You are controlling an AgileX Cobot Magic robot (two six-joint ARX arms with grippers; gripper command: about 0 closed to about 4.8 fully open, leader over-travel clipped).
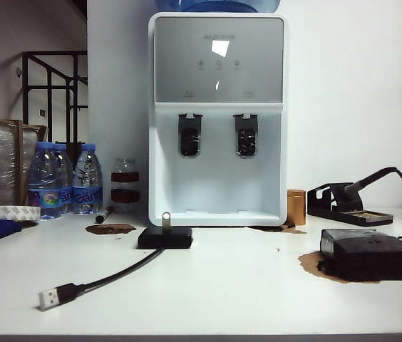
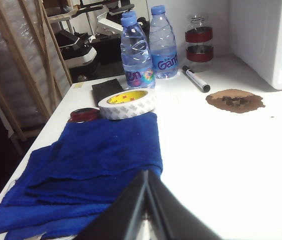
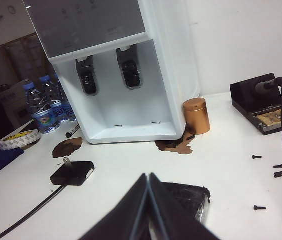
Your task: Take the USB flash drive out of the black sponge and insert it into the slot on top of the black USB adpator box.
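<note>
The white tabletop (image 1: pixel 244 285) carries a tall white water dispenser (image 1: pixel 217 121) at the back. In front of it lies the small flat black USB adaptor box (image 1: pixel 165 237), its black cable ending in a silver plug (image 1: pixel 50 298). The thick black sponge block (image 1: pixel 368 255) sits to the right. A blue cloth (image 2: pixel 96 165), a white tape roll (image 2: pixel 127 104) and clear water bottles (image 2: pixel 148 45) occupy the left.

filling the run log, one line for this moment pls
drive: USB flash drive upright in black USB adpator box | black sponge: no drive seen | left claw: shut | right claw: shut
</note>
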